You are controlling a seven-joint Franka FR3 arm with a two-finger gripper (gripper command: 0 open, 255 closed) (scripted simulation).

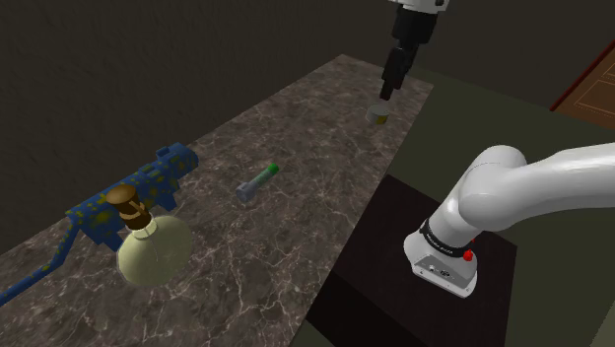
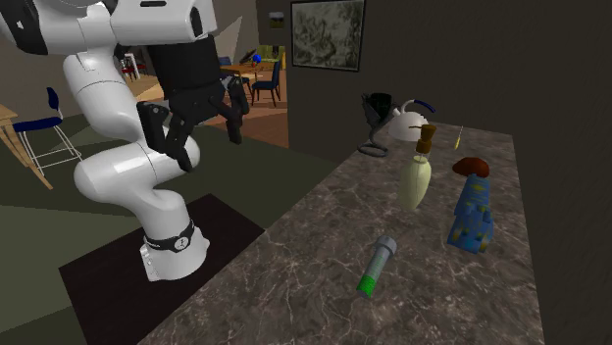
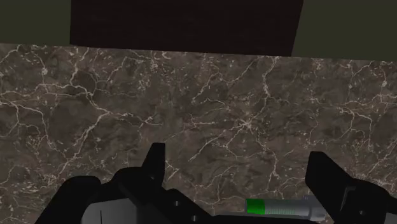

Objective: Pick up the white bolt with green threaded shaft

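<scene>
Claw [image 3: 236,156] hung with fingers spread wide, high up and well away from the bolt [image 1: 258,180], which lay flat on the table [image 1: 296,128].

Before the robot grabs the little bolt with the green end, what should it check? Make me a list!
1. Gripper open: ok, fingers stand apart.
2. Gripper empty: ok, it holds nothing.
3. Bolt free on the marble table: ok, lying flat, nothing touching it.
4. Gripper over the bolt: not ok, it hangs high, off to one side along the table.
5. Room around the bolt: ok, cream flask and blue speckled object stand apart from it.
6. Fingers lined up across the shaft: cannot tell.
</scene>
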